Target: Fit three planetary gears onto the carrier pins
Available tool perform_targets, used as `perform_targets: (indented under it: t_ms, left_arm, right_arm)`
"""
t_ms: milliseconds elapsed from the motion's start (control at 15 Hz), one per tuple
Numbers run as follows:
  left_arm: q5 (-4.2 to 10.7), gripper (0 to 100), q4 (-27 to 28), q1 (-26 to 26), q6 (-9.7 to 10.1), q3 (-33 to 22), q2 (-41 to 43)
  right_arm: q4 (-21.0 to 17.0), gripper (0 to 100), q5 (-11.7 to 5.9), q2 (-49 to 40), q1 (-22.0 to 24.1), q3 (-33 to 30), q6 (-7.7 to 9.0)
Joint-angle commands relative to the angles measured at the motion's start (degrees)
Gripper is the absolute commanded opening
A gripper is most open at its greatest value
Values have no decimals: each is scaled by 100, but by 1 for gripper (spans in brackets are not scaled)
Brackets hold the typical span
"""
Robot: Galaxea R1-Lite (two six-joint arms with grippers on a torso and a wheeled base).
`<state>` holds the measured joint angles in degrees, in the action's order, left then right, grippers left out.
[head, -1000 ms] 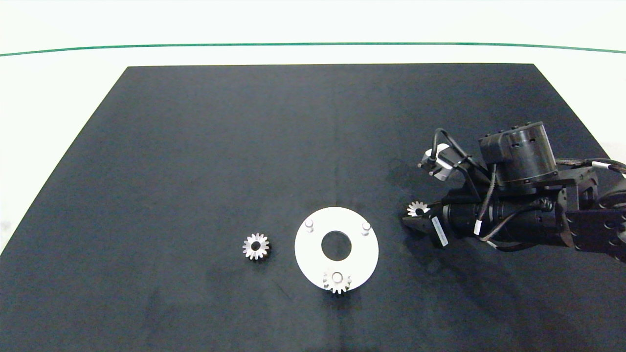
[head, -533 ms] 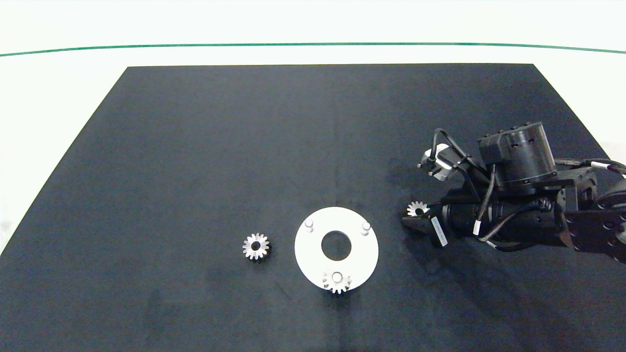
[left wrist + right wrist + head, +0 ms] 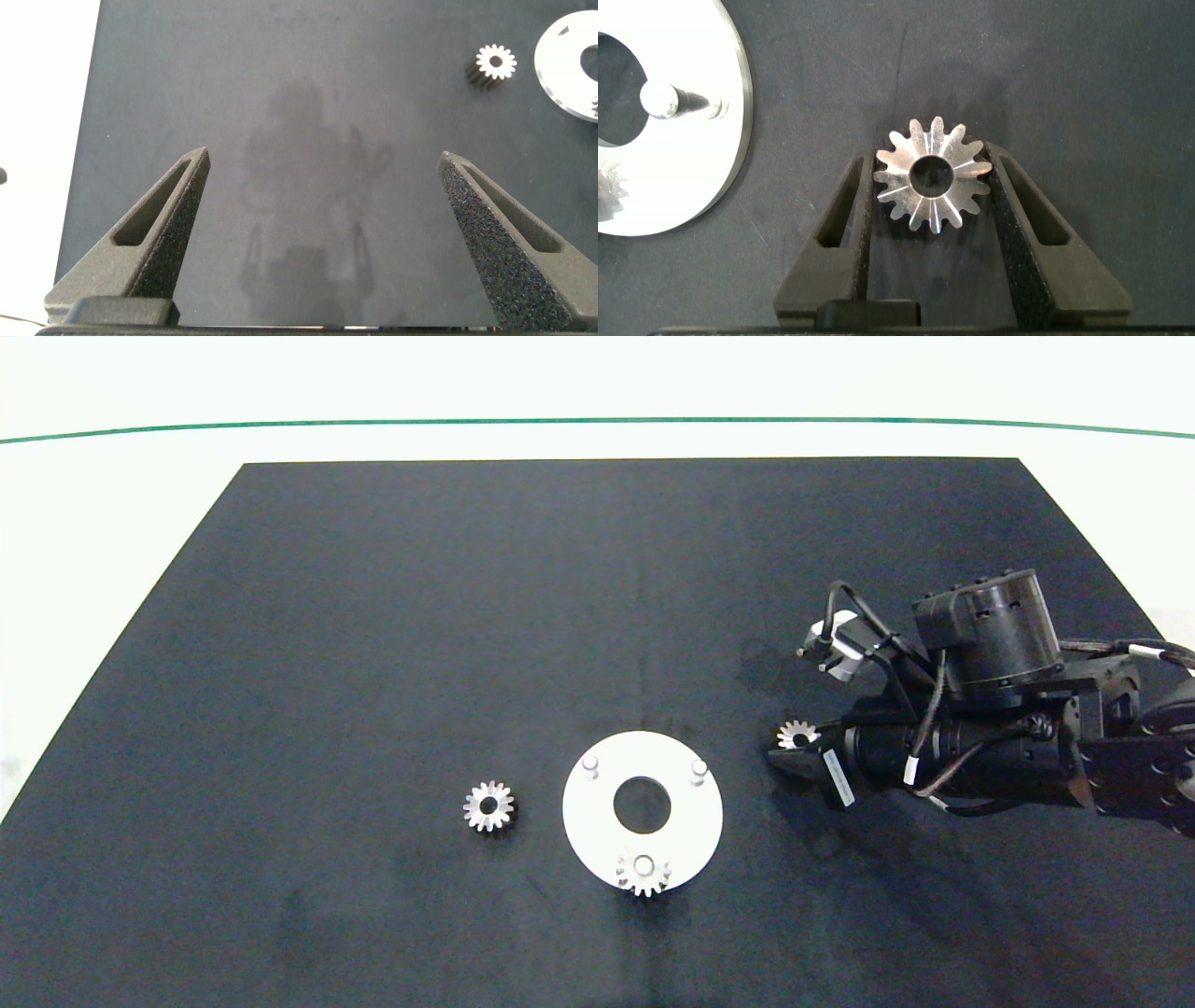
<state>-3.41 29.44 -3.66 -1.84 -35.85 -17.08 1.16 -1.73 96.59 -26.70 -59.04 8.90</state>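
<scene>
Here the right gripper is pinching a planetary gear on the worktop just right of the white disc, while the left gripper is hovering wide apart.

right end effector gripping gear, white disc beside

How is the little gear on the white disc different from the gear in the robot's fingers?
The gear on the white disc sits on a pin of the disc, which fills its centre hole; the gear in the fingers lies on the black mat beside the disc, its hole empty. Nothing touches the disc's gear, while the right gripper squeezes the other between both fingers. Both are small, silvery and pointy-toothed.
</scene>
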Motion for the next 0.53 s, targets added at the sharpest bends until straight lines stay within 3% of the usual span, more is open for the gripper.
perform_targets:
  t_ms: [67, 533]
  left_arm:
    - [-1, 100, 18, -3, 0, -1, 3]
    - [-1, 100, 18, -3, -9, 17, -6]
  right_arm:
    - [-28, 7, -11, -35, -2, 6, 24]
    - [-309, 7, -91, -483, -72, -108, 77]
